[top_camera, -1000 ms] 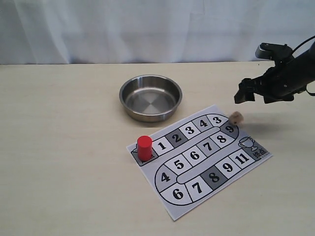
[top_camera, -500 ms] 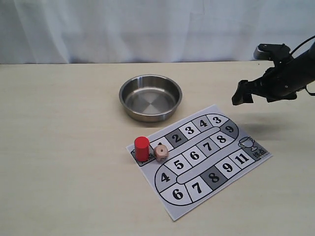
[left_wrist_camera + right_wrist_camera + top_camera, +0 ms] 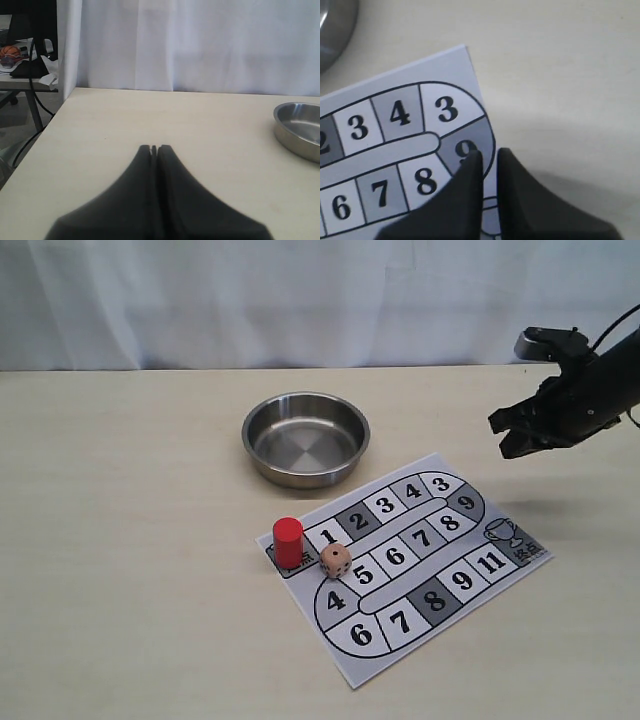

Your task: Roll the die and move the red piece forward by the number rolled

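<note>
The tan die lies on the numbered paper board, between squares 1 and 5, with dark pips on its top face. Just left of it, the red piece stands upright on the board's start square. My right gripper hangs in the air off the board's far right corner, well away from both. In the right wrist view this gripper is over square 9 of the board, with a narrow gap between its fingers and nothing in it. My left gripper is shut and empty above bare table.
A round steel bowl sits behind the board; its rim also shows as the steel bowl in the left wrist view. A white curtain closes off the back. The table's left edge, with a desk and cables beyond, appears in the left wrist view.
The die flew from the right gripper near square 9, tumbled across the board and came to rest beside the red piece. The right gripper drew back to the right and its fingers narrowed.
</note>
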`<state>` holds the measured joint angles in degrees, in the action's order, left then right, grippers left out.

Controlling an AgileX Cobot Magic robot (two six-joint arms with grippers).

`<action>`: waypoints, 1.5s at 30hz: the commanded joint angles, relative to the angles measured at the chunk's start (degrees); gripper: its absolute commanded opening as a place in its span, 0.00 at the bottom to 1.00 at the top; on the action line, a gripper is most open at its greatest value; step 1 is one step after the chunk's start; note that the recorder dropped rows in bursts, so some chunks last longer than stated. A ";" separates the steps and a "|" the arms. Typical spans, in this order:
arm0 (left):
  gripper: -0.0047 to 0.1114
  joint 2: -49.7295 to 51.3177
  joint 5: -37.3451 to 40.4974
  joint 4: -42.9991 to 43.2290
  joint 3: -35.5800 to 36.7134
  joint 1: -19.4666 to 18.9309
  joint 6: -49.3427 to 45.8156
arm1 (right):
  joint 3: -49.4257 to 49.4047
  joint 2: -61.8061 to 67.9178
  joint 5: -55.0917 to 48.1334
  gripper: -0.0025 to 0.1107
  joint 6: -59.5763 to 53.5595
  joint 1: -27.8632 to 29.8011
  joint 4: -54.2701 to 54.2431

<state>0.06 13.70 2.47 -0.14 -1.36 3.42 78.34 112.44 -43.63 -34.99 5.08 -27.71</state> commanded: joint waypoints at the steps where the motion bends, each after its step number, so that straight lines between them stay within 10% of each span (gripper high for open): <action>1: 0.04 -0.06 -0.68 0.05 0.14 0.01 0.27 | -0.14 -4.01 -5.01 0.06 -0.78 0.05 -0.48; 29: 0.04 -0.06 -0.31 -0.08 0.14 0.01 0.27 | -10.46 -13.39 3.70 0.06 16.68 -31.39 15.37; 45: 0.04 -0.06 -0.31 -0.08 0.14 0.01 0.27 | -19.44 -12.61 13.66 0.06 21.92 -33.23 16.34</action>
<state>0.06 13.70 2.47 -0.14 -1.36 3.42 60.60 99.46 -32.93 -13.41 -28.10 -11.95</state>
